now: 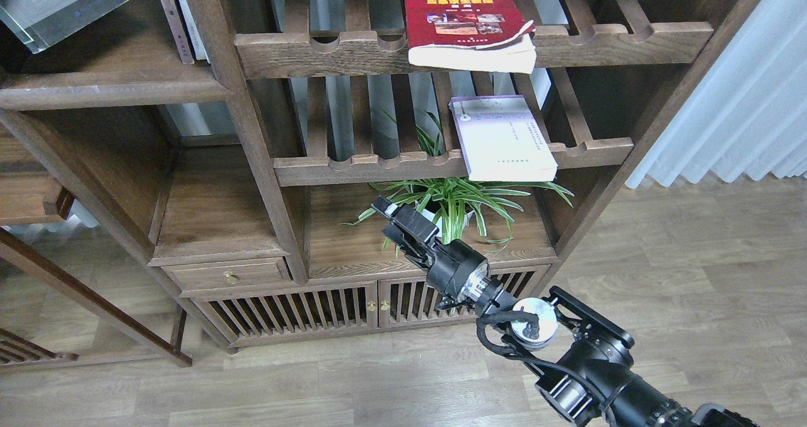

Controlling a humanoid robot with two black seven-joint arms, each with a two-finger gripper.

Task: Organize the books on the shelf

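The black-edged book [66, 1] shows only partly at the top left corner, tilted, above the solid dark-brown shelf [113, 89]; what holds it is out of view. The thick red book [470, 26] lies flat on the upper slatted rack and overhangs its front rail. The pale lavender book [504, 138] lies flat on the lower slatted rack and also overhangs. My right gripper [392, 217] hovers empty in front of the plant, below the lavender book; its dark fingers cannot be told apart. My left gripper is out of view.
Thin upright books [183, 17] stand at the shelf's right end against the post. A green spider plant [460, 203] sits in the compartment below the racks. Slatted cabinet doors [296, 313] and wooden floor lie below. A white curtain [744, 99] hangs at the right.
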